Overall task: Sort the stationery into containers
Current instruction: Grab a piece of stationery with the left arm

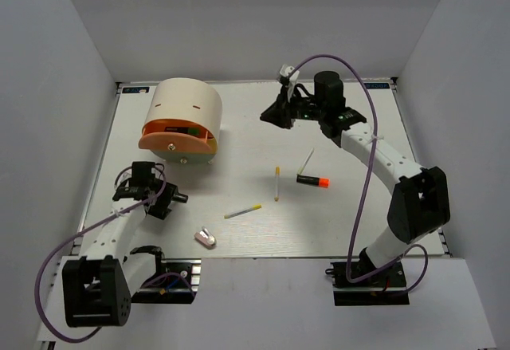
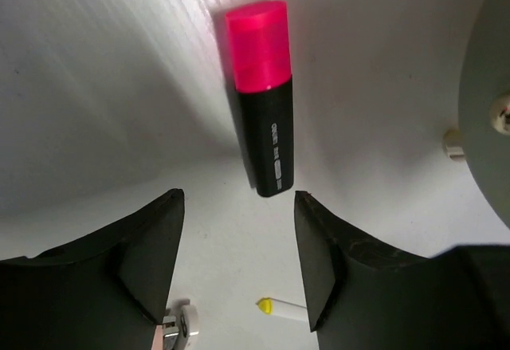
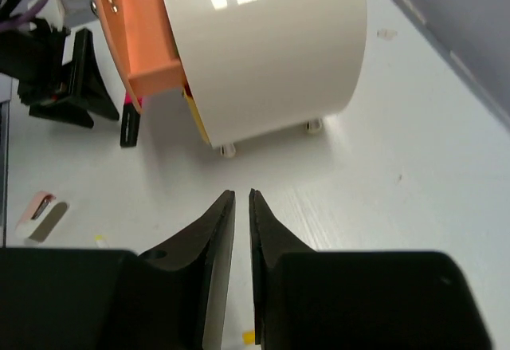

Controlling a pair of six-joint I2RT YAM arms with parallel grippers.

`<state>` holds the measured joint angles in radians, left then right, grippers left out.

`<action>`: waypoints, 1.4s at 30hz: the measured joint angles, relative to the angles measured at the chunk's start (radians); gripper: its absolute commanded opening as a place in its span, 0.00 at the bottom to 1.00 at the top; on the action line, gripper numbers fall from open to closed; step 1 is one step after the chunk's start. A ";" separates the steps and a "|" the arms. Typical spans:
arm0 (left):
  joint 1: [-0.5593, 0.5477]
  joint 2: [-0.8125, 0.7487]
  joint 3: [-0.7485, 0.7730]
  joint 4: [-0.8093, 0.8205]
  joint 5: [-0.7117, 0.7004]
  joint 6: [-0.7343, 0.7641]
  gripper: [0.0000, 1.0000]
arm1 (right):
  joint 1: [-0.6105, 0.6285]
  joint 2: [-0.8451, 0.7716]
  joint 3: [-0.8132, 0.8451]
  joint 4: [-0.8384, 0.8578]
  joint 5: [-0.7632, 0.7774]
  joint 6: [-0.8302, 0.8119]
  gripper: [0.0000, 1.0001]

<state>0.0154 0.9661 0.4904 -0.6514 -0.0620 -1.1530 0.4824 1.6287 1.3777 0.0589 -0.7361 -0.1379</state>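
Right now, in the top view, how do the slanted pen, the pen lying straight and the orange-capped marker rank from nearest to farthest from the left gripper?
Measured from the left gripper:
1. slanted white-and-yellow pen, to its right and a little toward the front.
2. straight white-and-yellow pen, further right.
3. orange-capped marker, farthest right.

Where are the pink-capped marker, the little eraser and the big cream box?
pink-capped marker (image 2: 263, 111): left wrist view, on its black barrel.
eraser (image 1: 205, 238): top external view, on its middle.
cream box (image 1: 187, 104): top external view, on its curved wall.
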 measured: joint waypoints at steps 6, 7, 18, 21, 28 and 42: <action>0.000 0.120 0.072 0.032 -0.007 -0.008 0.73 | -0.052 -0.077 -0.124 -0.040 -0.002 -0.010 0.20; 0.000 0.134 0.085 0.035 -0.010 -0.008 0.73 | -0.057 -0.086 -0.134 -0.043 -0.004 -0.010 0.20; 0.001 0.292 0.169 -0.007 -0.031 -0.007 0.73 | -0.101 -0.148 -0.223 -0.058 -0.029 -0.005 0.22; 0.001 0.314 0.174 -0.018 -0.034 -0.006 0.73 | -0.110 -0.153 -0.234 -0.058 -0.031 -0.002 0.22; 0.001 0.396 0.195 -0.026 -0.035 -0.005 0.73 | -0.132 -0.182 -0.268 -0.057 -0.034 0.003 0.23; 0.000 0.493 0.272 -0.078 -0.046 0.014 0.54 | -0.160 -0.220 -0.328 -0.049 -0.045 0.015 0.24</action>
<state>0.0158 1.4593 0.7624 -0.7296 -0.1078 -1.1385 0.3222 1.4086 1.0500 0.0097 -0.7811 -0.1226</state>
